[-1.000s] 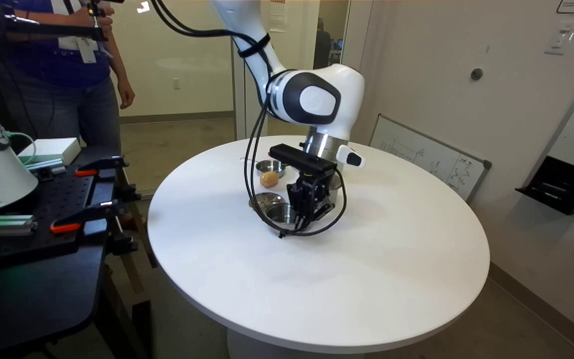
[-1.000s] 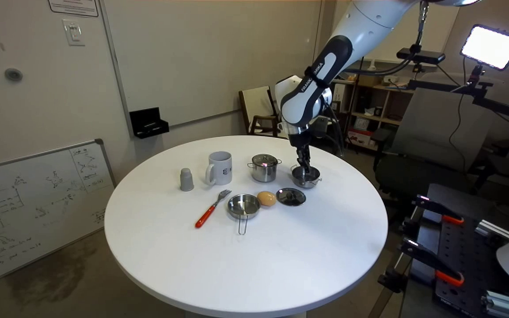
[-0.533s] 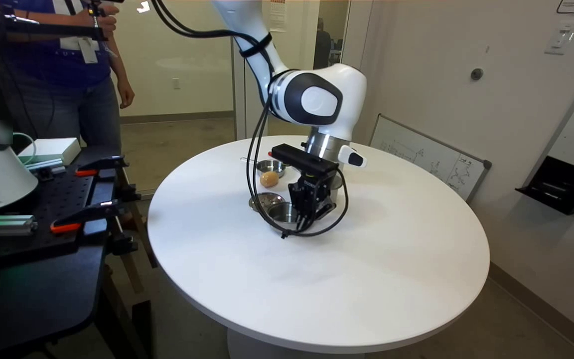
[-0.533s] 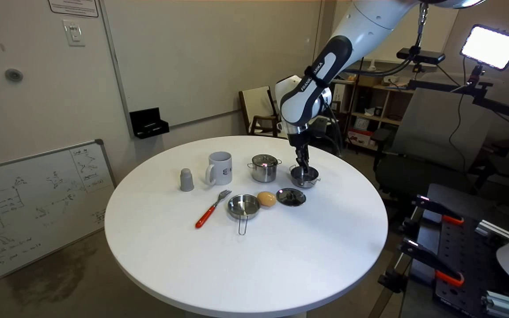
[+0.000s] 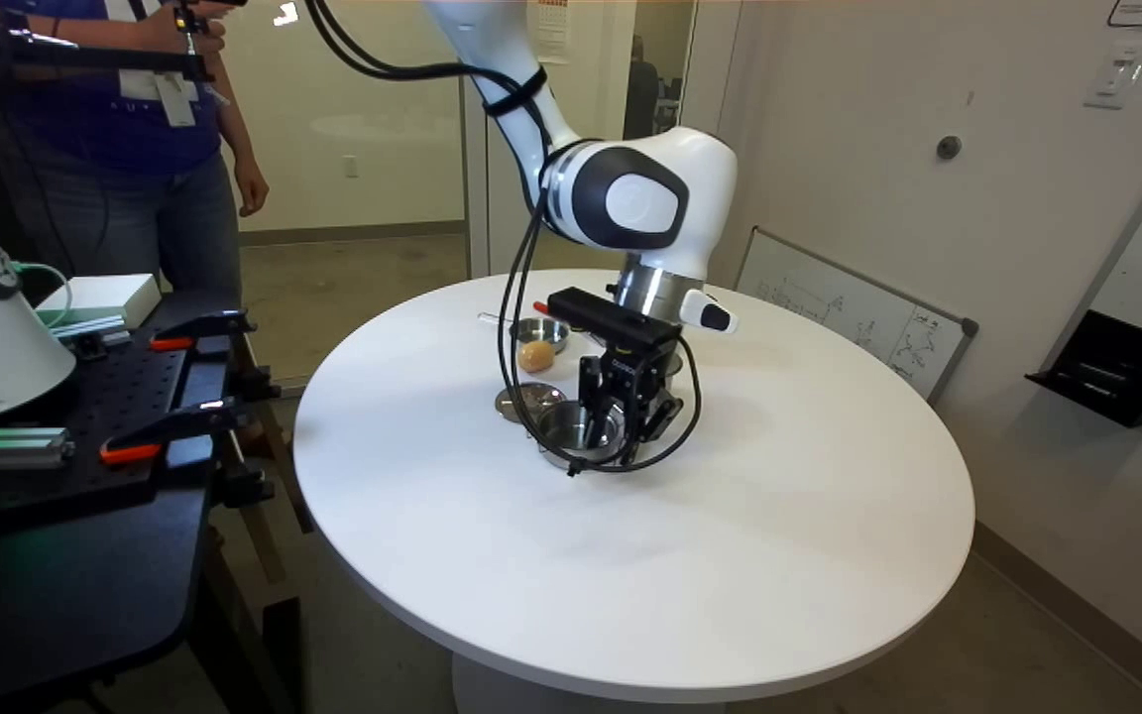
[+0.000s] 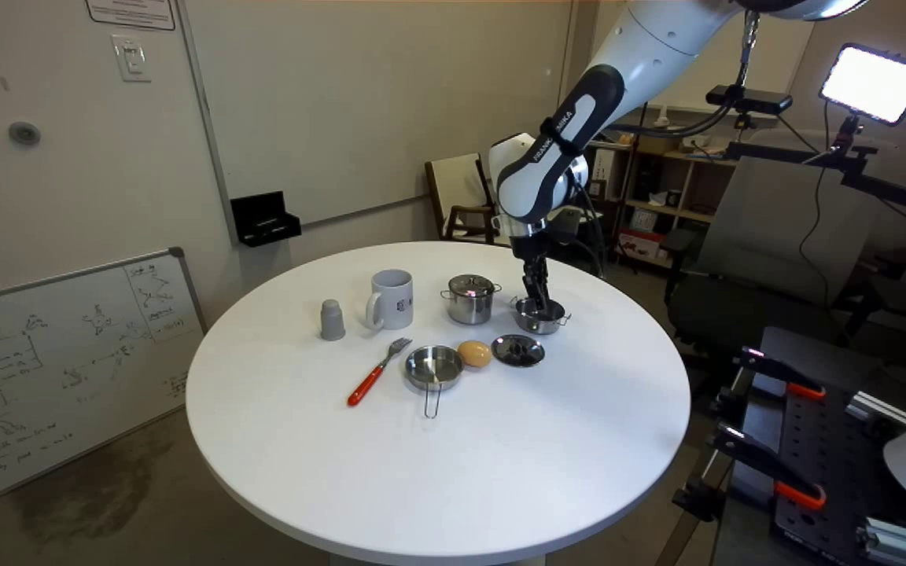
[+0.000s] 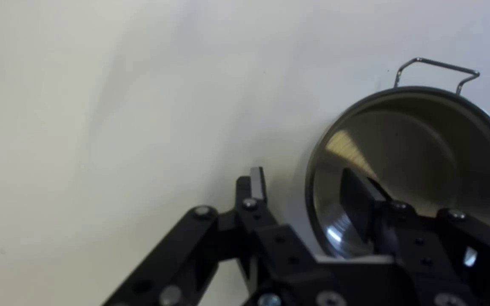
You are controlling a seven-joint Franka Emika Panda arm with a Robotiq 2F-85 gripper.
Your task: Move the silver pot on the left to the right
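Note:
The silver pot [image 5: 553, 428] is low and wide with a dark inside. It stands upright on the white table and also shows in an exterior view [image 6: 533, 324]. In the wrist view the pot [image 7: 419, 144] is at the right, with one wire handle at its top edge. My gripper [image 7: 309, 187] is open over the pot's near rim. One finger is inside the pot and the other is outside, with gaps between both fingers and the rim. The gripper also shows in both exterior views [image 5: 613, 436] [image 6: 538, 305]. It hides part of the pot's wall.
A taller lidded silver pot [image 6: 470, 305] stands beside the silver pot. A loose lid [image 6: 517, 350], an egg [image 6: 475, 354], a small pan [image 6: 433, 368] and a red-handled fork [image 6: 378, 374] lie close by. A mug [image 6: 395, 303] and a grey cup-like object [image 6: 333, 322] stand further along.
The gripper and the silver pot have shifted slightly together, toward the taller pot's side. The fingers, close together earlier, are now spread apart around the rim.

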